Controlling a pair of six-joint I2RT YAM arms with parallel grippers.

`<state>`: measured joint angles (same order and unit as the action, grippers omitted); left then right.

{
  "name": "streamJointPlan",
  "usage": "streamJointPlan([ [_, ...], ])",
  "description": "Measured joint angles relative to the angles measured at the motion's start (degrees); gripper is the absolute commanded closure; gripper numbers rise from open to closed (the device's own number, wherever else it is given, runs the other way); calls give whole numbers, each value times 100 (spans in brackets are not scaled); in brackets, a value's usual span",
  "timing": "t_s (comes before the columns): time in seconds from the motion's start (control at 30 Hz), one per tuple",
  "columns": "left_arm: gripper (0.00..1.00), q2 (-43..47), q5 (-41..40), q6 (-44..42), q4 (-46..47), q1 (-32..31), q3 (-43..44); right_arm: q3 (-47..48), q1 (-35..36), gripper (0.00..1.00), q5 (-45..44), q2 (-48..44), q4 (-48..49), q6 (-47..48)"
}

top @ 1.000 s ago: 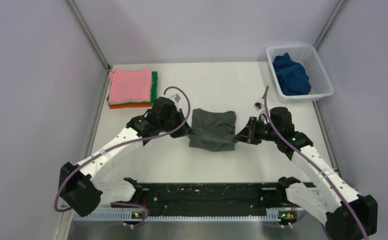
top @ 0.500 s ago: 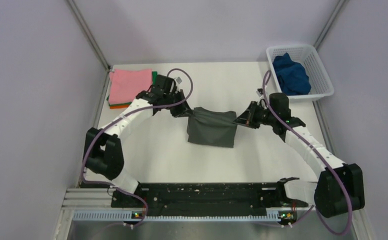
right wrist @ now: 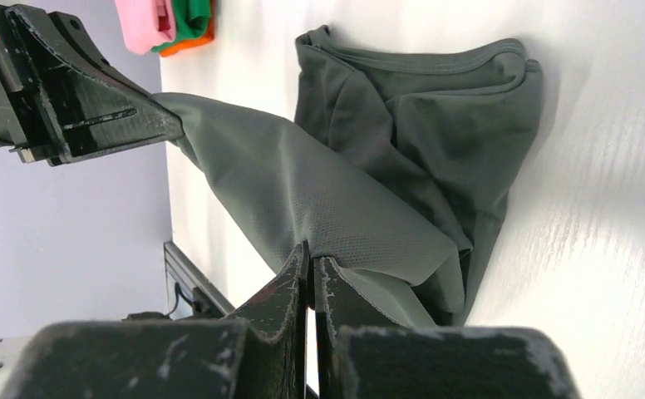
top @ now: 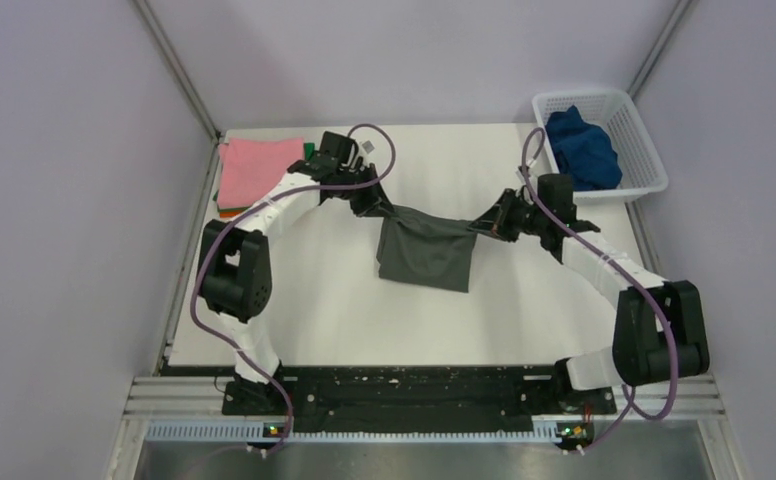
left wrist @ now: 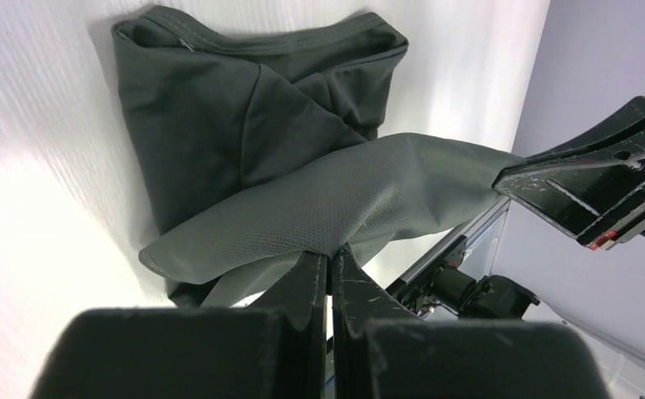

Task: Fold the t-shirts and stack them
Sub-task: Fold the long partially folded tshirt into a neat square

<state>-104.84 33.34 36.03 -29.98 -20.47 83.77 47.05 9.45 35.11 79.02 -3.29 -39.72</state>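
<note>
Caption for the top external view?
Left gripper and right gripper pinch the far edge of the dark grey t-shirt, taut between them over the table.

Five tees in all — one dark grey tee (top: 426, 255), one pink tee (top: 254, 168), one green tee (right wrist: 191, 17), one orange tee (right wrist: 193, 41), one dark blue tee (top: 582, 148). One white basket (top: 640, 140). Two arms — left arm (top: 264, 215), right arm (top: 604, 265) — one pincer each: left pincer (top: 382, 208), right pincer (top: 479, 226). One worktop (top: 364, 310).

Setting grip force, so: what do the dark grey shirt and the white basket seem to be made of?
The dark grey shirt: likely thin knit fabric, matte; fine pinhole texture, soft folds where it drapes. The white basket: probably rigid plastic; open lattice walls hold their shape, sheen too small to judge.
</note>
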Motion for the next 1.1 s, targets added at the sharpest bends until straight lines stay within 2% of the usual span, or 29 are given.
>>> streamJointPlan([
  [0.33,100,-1143,133,-92,-136,175,789,105,-37,100,-136,839,699,-243],
  [0.47,91,-1532,138,-125,-162,236,1099,105,-37,100,-407,894,922,-284],
  [0.53,81,-1652,138,-125,-173,254,1202,107,-39,97,-522,994,1062,-280],
  [0.63,53,-1773,122,-129,-177,282,1335,188,-50,86,-527,1285,1161,-245],
  [0.67,47,-1792,101,-116,-190,295,1375,262,-61,72,-509,1447,1191,-229],
  [0.7,32,-1799,66,-122,-201,310,1419,330,-72,52,-501,1580,1193,-225],
  [0.73,5,-1810,22,-109,-243,321,1491,400,-81,36,-503,1696,1189,-210],
  [0.77,2,-1821,-15,-122,-289,334,1596,468,-92,9,-520,1784,1169,-190],
  [0.8,1,-1829,-44,-146,-332,343,1709,501,-101,2,-562,1803,1143,-210],
  [0.97,1,-1705,-214,-136,-470,343,2013,623,-109,1,-977,1460,831,-11],
  [1.1,1,-1143,-319,-175,-417,219,1412,382,-111,1,-1207,531,627,179],
])
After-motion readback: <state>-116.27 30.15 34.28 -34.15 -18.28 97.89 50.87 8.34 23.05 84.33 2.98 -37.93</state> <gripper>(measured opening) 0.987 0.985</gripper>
